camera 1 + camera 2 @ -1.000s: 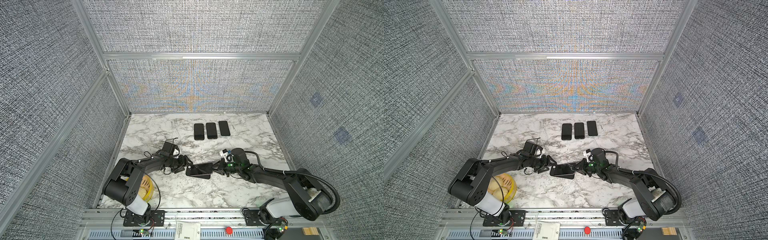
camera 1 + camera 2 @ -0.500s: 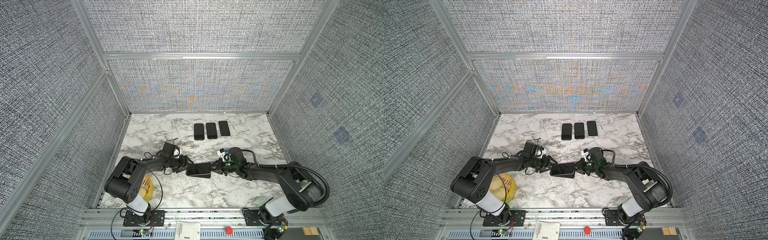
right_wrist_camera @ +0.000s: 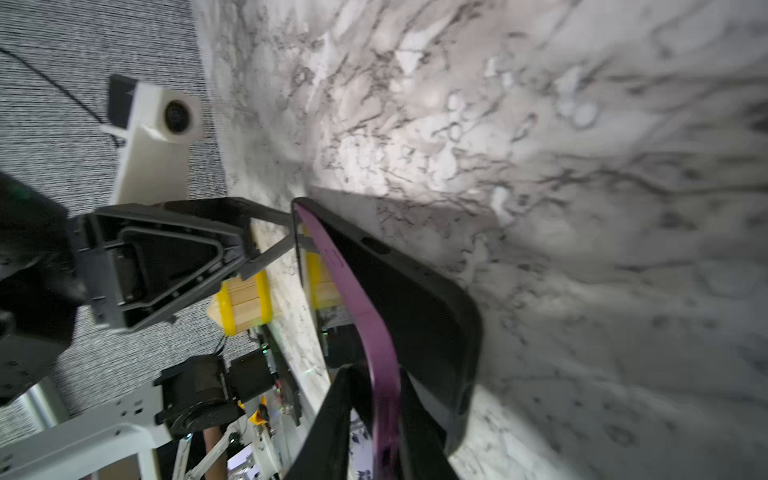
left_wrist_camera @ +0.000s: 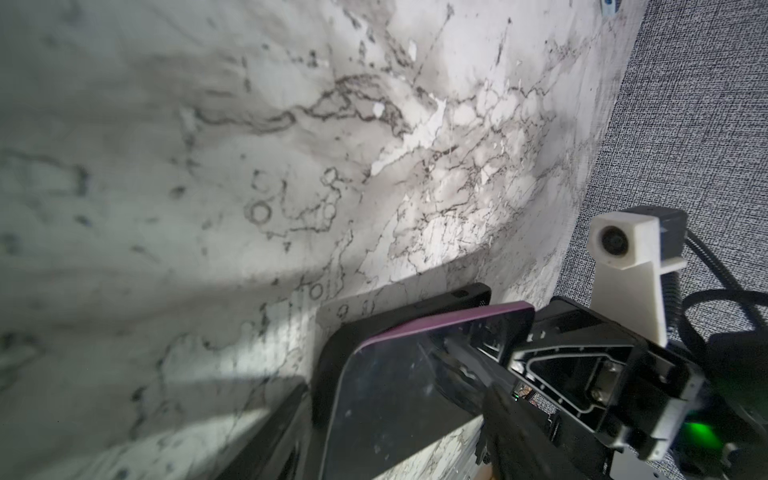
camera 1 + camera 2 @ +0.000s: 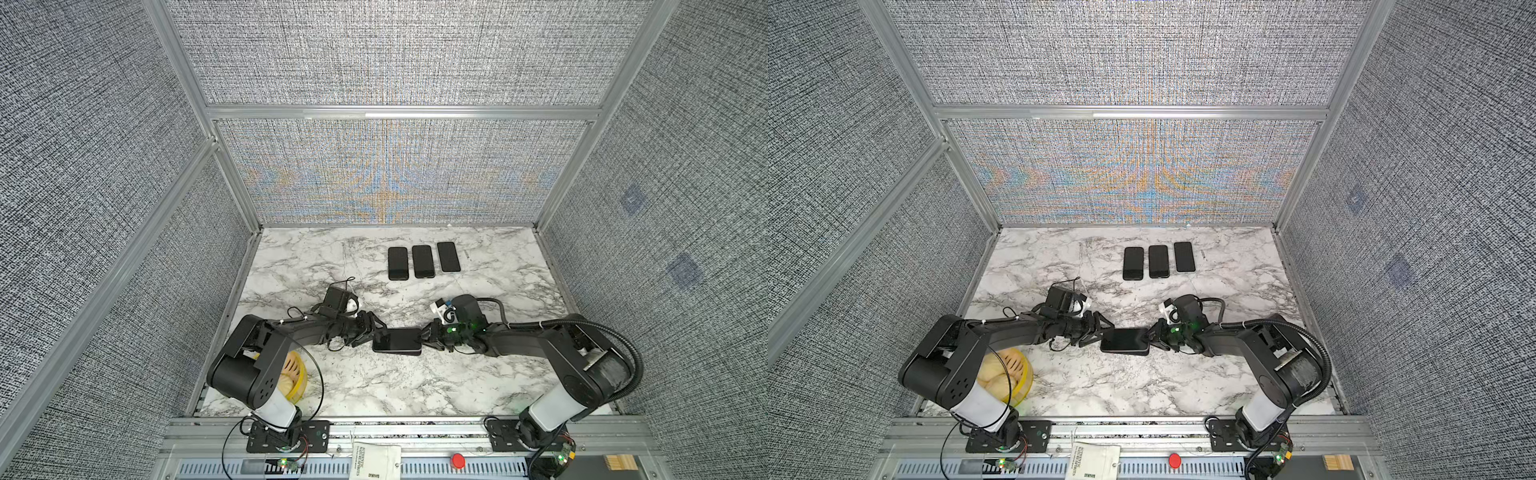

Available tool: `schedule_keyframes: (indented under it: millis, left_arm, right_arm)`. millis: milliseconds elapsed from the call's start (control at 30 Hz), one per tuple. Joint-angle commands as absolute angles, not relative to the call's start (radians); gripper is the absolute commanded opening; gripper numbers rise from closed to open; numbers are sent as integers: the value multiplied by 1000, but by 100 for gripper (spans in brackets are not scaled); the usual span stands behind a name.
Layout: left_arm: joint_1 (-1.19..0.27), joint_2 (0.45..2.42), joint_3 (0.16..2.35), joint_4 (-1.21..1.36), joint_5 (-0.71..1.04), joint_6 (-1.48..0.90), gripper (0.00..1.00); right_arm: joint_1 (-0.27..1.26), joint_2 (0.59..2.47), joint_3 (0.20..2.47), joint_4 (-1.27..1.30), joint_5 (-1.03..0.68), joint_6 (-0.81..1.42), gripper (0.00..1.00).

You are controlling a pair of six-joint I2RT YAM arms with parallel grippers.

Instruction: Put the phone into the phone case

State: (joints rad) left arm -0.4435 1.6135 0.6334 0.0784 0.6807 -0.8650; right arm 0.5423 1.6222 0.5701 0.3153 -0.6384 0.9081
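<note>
Black left gripper (image 5: 371,332) sits at the left end of the case (image 4: 415,311). Its jaws are set wide across the case's width, with a finger (image 4: 274,415) against the case's side. It grips the case and holds it steady.

The purple-edged phone (image 4: 395,395) lies screen-up on the case. Its left end has dropped inside the case's rim. Its right end rides above the rim, so the phone is tilted and not seated. In both top views the case has stayed put, but the phone has shifted left over it during the last second.

The right gripper (image 5: 424,336) is at the right end of the case, with one finger on either side of the phone's raised end. Its arm's elbow has drawn in toward the case since a second ago. The right wrist view shows thin dark gaps beside the purple edge. Whether the jaws still pinch the phone cannot be told.

Judgement: insertion is partly done. If the right gripper is letting go, the probable next step is to press the raised end down until the rim closes over it. Risk: the seated left end may lever back out under that push.
</note>
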Motion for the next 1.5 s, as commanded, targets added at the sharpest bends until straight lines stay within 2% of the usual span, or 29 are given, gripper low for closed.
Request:
schedule_keyframes:
  millis: [0, 267, 467, 633, 767, 1033, 1167, 1467]
  left_arm:
    - [-445, 1610, 626, 44, 673, -863, 68]
    - [-445, 1603, 617, 46, 669, -863, 68]
    - [-446, 1600, 630, -7, 655, -829, 68]
    - [-447, 1603, 659, -80, 644, -779, 68]
    - [-461, 1616, 680, -107, 644, -753, 67]
    - [-489, 1636, 697, -113, 652, -750, 57]
    - [-494, 1655, 704, -119, 653, -749, 48]
    - [-496, 1674, 708, -138, 652, -740, 41]
  right_arm:
    - [542, 1621, 599, 144, -589, 824, 27]
    - [552, 1613, 695, -48, -560, 727, 43]
    - [580, 1538, 790, -292, -419, 631, 52]
    - [609, 1514, 821, -379, -329, 598, 56]
    - [633, 1525, 821, -369, -300, 601, 52]
    - [656, 1583, 839, -336, -310, 595, 31]
    - [665, 1597, 847, -320, -324, 601, 28]
    - [676, 1620, 845, -296, -330, 610, 23]
